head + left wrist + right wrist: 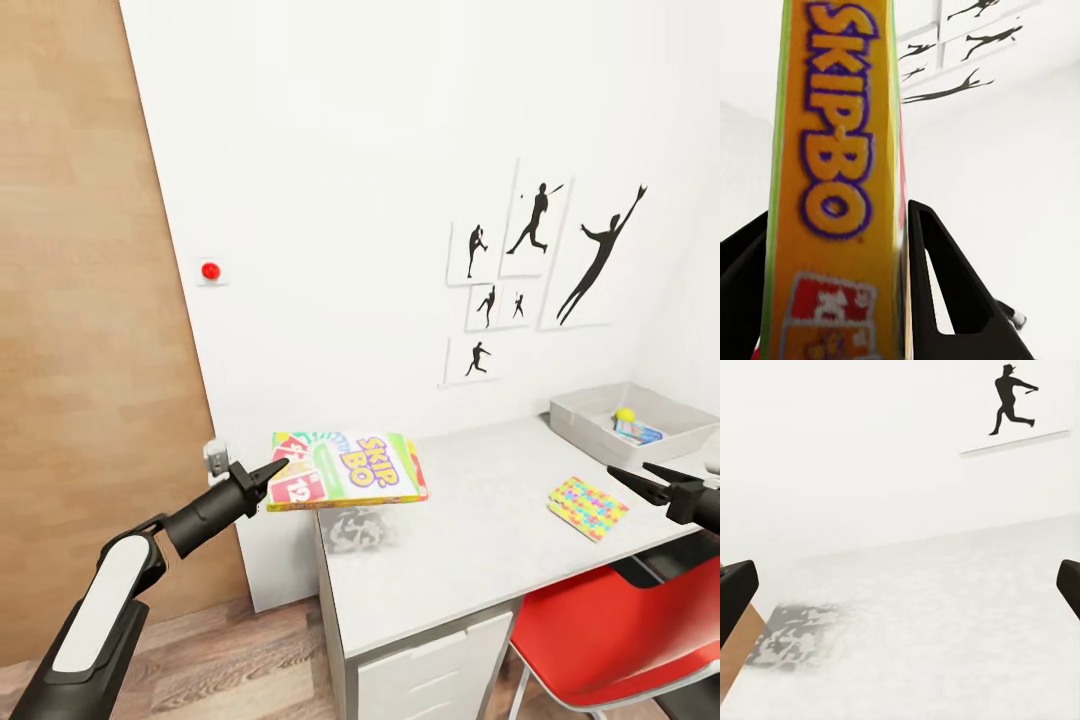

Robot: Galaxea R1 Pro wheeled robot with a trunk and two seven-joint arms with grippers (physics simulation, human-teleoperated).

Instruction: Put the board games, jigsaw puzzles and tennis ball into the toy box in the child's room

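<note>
The left end effector (272, 472) was clamped on one edge of the Skip-Bo game (348, 470), its fingers (945, 285) pressed against both faces of the box. The game hung roughly level, cantilevered over the far left corner of the worktop (470, 540), above a dark mottled patch (358, 530) on the surface there. The right end effector (650, 480) stood open and empty above the worktop's right part, near a jigsaw puzzle (588, 506) lying flat.

The toy box (580, 415) sat at the far right by the wall, already holding the tennis ball (625, 415) and a flat blue item (640, 433) I could not identify.

To finish this step well, the game probably needed carrying level across the worktop, high enough to pass the puzzle and the box's rim, and releasing only when low over the box. With an edge grip, a slow move would limit sagging or slip.
</note>
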